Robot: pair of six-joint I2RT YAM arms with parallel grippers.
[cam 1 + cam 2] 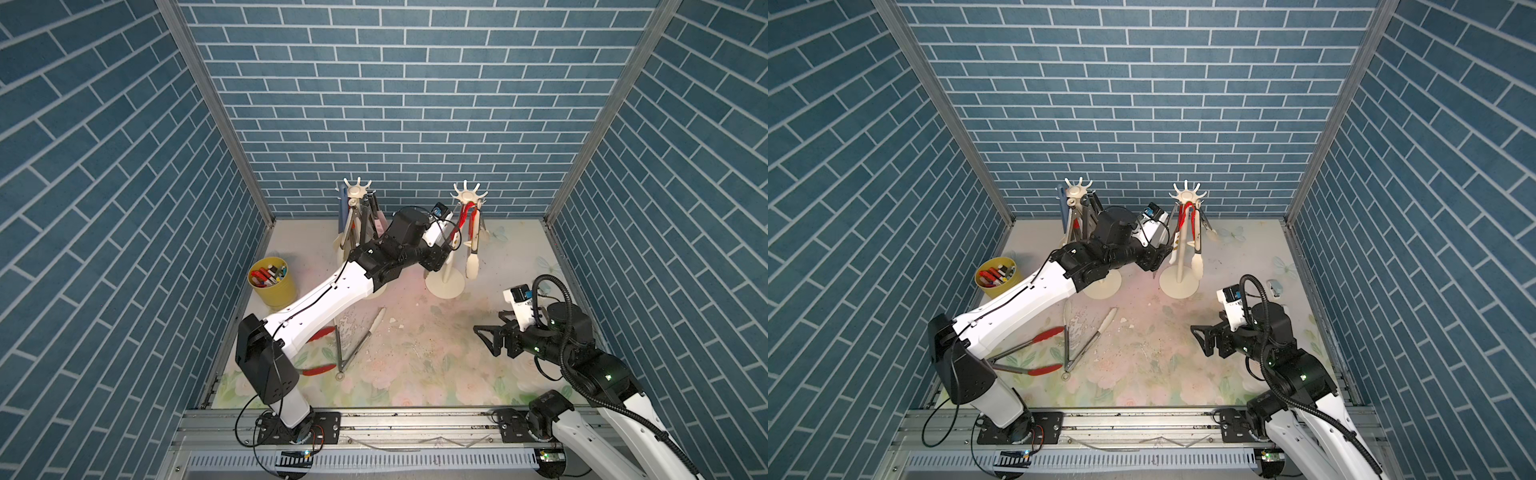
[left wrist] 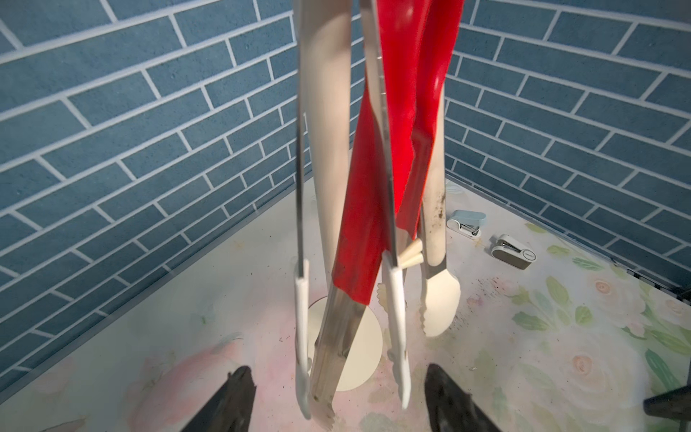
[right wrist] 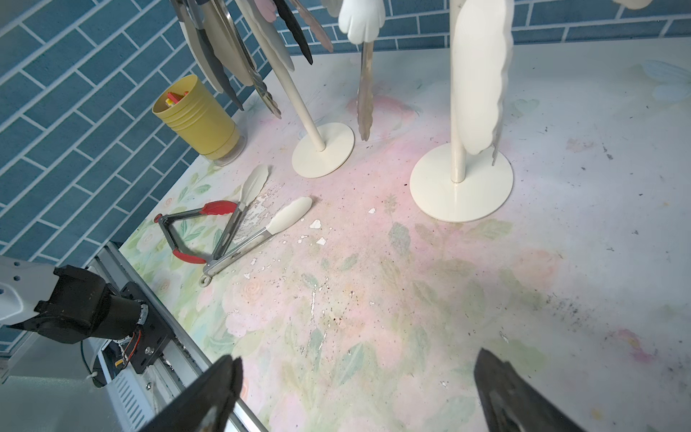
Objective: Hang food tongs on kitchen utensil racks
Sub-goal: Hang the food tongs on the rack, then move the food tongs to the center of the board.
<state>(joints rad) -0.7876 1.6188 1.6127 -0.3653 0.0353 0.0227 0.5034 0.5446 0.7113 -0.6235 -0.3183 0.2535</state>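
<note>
- steel arms, silicone tips: the pairs here are judged light, stiff along the arms, springy at the hinge, and probably slick on the bare metal.
- two are left flat on the floral mat (image 1: 419,365) by the left arm's base: red-tipped tongs (image 1: 1048,334) and cream-tipped tongs (image 1: 1108,319), right up against each other. the others are hung on the rack by the yellow cup (image 1: 358,192) and the rack nearer the right arm (image 1: 468,194).
- left gripper (image 2: 338,385) is held high at that second rack, jaws spread well apart, nothing pinched. white-tipped tongs (image 2: 396,310) dangle just ahead, in line with the gap.
- right gripper (image 3: 359,366) is parked over bare mat, jaws wide, nothing held.
- a pair is best taken across both arms a bit below the hinge, so the spring is squeezed shut and the hanging ring (image 3: 204,280) is kept free for a hook.
- the racks look tippy, so gentle contact is advised.
</note>
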